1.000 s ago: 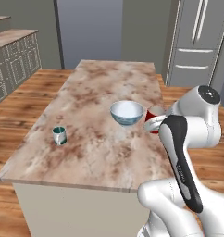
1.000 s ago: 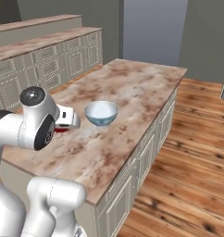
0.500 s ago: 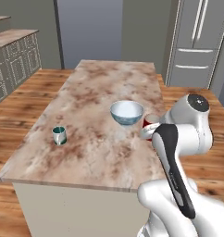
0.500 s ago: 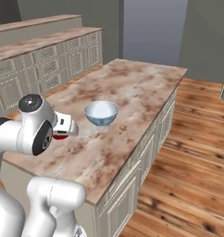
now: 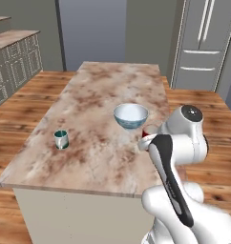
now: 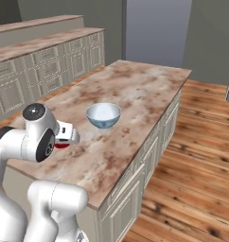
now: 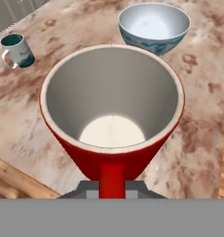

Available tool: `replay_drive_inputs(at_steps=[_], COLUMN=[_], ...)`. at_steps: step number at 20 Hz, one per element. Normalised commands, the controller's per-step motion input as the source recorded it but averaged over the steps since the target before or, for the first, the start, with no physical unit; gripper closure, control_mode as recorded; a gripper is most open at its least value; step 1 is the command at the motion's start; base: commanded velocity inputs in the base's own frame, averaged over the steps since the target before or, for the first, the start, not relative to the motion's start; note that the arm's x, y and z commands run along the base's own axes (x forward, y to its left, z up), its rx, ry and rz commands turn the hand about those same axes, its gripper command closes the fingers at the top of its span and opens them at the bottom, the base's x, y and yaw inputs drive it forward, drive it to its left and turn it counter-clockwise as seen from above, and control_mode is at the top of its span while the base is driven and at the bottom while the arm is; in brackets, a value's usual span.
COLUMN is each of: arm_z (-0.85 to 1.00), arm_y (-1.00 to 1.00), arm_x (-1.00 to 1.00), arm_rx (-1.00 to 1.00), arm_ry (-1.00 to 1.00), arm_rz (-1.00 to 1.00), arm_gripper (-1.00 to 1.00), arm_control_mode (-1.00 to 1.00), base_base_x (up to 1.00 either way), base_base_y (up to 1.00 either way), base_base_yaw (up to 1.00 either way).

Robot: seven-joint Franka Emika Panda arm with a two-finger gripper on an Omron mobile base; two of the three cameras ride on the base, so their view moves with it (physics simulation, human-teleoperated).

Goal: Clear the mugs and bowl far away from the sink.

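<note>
Your hand (image 7: 112, 187) is clamped on the red mug's (image 7: 112, 111) handle, mug upright near the worktop's (image 5: 98, 109) right edge, bowl (image 7: 154, 25) just beyond

A red mug (image 7: 112, 157) with a pale grey inside is being seen. A teal mug (image 7: 17, 50) has a pale rim. The bowl (image 7: 154, 26) is white inside, blue-banded outside. The countertop (image 5: 98, 119) is mottled brown and cream.

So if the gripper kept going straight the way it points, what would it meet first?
The gripper is shut on the red mug by its handle, and it points down at the countertop. The mug's base would probably touch there first; the depth is unclear.
</note>
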Motion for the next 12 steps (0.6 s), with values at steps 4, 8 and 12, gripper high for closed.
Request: replay_drive_inputs(at_steps=[4,8,12], arm_z=[-0.28,-0.25,-0.25], arm_y=[0.37,0.34,0.23], arm_x=[0.23,0.26,0.28], arm_rx=[-0.06,-0.05,-0.03], arm_ry=[0.00,0.01,0.01], arm_rz=[-0.02,-0.03,-0.01], arm_gripper=[1.00,1.00,1.00], arm_control_mode=[-1.00,-1.00,-1.00], base_base_x=[0.00,0.00,0.00], base_base_y=[0.00,0.00,0.00], base_base_yaw=[0.00,0.00,0.00])
